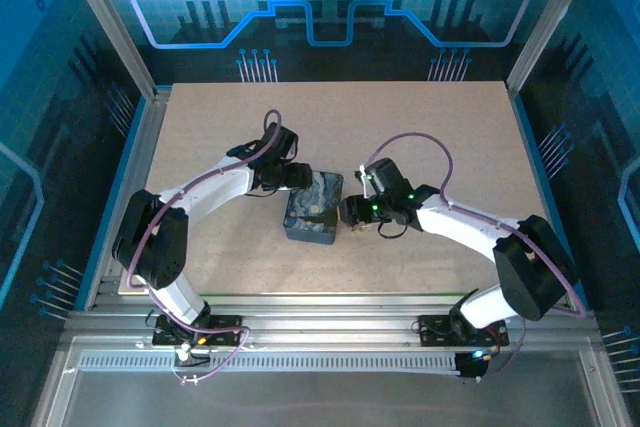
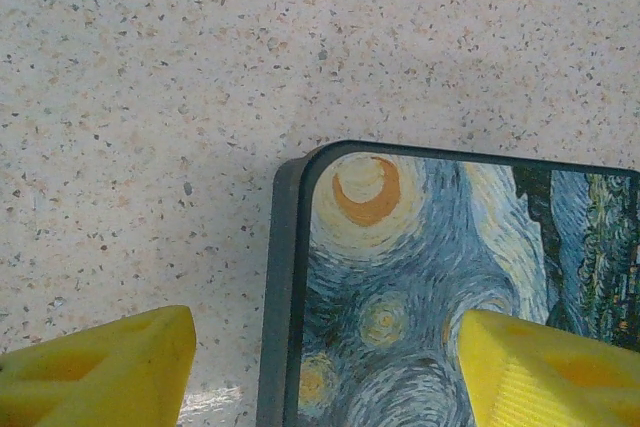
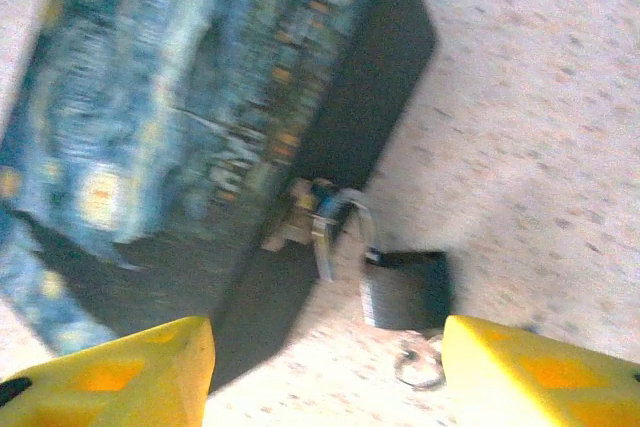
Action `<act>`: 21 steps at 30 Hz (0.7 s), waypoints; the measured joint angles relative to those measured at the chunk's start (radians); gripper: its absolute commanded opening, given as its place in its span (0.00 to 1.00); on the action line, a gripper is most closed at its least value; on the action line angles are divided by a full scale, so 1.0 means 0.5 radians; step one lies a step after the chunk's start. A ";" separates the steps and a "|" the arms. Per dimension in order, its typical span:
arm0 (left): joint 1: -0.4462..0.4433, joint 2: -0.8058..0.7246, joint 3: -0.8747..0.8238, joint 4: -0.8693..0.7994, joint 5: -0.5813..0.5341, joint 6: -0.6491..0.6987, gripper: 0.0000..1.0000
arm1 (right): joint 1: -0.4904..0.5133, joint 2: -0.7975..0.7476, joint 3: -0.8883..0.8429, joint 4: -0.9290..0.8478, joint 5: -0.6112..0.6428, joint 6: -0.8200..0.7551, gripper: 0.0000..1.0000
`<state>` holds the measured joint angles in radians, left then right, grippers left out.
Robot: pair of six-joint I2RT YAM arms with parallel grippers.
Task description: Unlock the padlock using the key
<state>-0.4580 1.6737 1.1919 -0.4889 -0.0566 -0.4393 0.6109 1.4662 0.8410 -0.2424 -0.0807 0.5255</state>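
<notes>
Bracing comes first, so I start with my left end effector (image 2: 327, 332). Its jaws stand wide apart, one over the speckled table (image 2: 150, 97) just off the side wall, the other above the painted lid of the swirl-patterned tin (image 2: 430, 247). They straddle a corner and grip nothing. I judge this side should bear on the tin, across the wall or down on the lid, so the tin cannot skate while the lock is worked.

On the tin's right side a small pale hasp (image 3: 295, 222) sticks out. The padlock (image 3: 405, 289) hangs from it by its thin shackle (image 3: 345, 217), with the black body low by the table and close to the tin's wall. Just below the body is a small wire ring (image 3: 420, 367). It may carry the key, but the view is too blurred for me to tell whether a key sits in the lock.

Furthest right, my right end effector (image 3: 328, 337) is also open and empty, its jaws set either side of the padlock body, near it but not touching as far as I can see. I would centre on the ring end, close gently on whatever flat the key offers, and turn about the lock's own axis without pulling sideways. The body looks free to swing on the hasp, and so small a key could slip from thick pads.
</notes>
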 measured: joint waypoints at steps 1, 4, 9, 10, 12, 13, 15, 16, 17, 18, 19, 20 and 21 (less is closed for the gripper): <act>0.000 0.002 -0.005 0.001 0.000 0.003 0.70 | -0.008 0.014 -0.004 -0.026 0.014 -0.023 0.62; 0.000 0.004 -0.031 0.002 0.001 0.008 0.70 | -0.009 0.096 -0.005 -0.076 0.051 -0.082 0.62; 0.000 0.028 -0.062 0.008 0.002 0.009 0.70 | 0.005 0.272 -0.003 -0.107 0.101 -0.150 0.62; 0.000 0.033 -0.064 0.009 0.002 0.009 0.70 | 0.013 0.301 -0.002 -0.106 0.111 -0.159 0.62; 0.000 0.040 -0.067 0.015 0.005 0.009 0.70 | 0.034 0.327 0.014 -0.111 0.144 -0.177 0.63; 0.000 0.040 -0.068 0.017 0.009 0.009 0.70 | 0.046 0.335 0.037 -0.112 0.151 -0.182 0.63; 0.000 0.041 -0.068 0.019 0.013 0.009 0.70 | 0.066 0.369 0.079 -0.105 0.164 -0.196 0.64; 0.000 0.042 -0.068 0.023 0.018 0.010 0.70 | 0.076 0.383 0.092 -0.097 0.169 -0.202 0.64; 0.000 0.043 -0.068 0.027 0.018 0.010 0.70 | 0.085 0.391 0.098 -0.096 0.178 -0.203 0.64; 0.000 0.047 -0.068 0.031 0.018 0.010 0.70 | 0.089 0.400 0.098 -0.092 0.185 -0.204 0.64; 0.000 0.049 -0.068 0.033 0.020 0.010 0.70 | 0.091 0.401 0.098 -0.088 0.186 -0.209 0.65; 0.002 0.051 -0.068 0.037 0.024 0.010 0.70 | 0.091 0.401 0.098 -0.084 0.186 -0.210 0.65; 0.006 0.054 -0.068 0.042 0.024 0.010 0.70 | 0.091 0.401 0.098 -0.080 0.186 -0.210 0.66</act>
<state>-0.4549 1.7008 1.1580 -0.4679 -0.0444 -0.4343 0.6563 1.6669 0.8902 -0.2825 0.0124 0.4206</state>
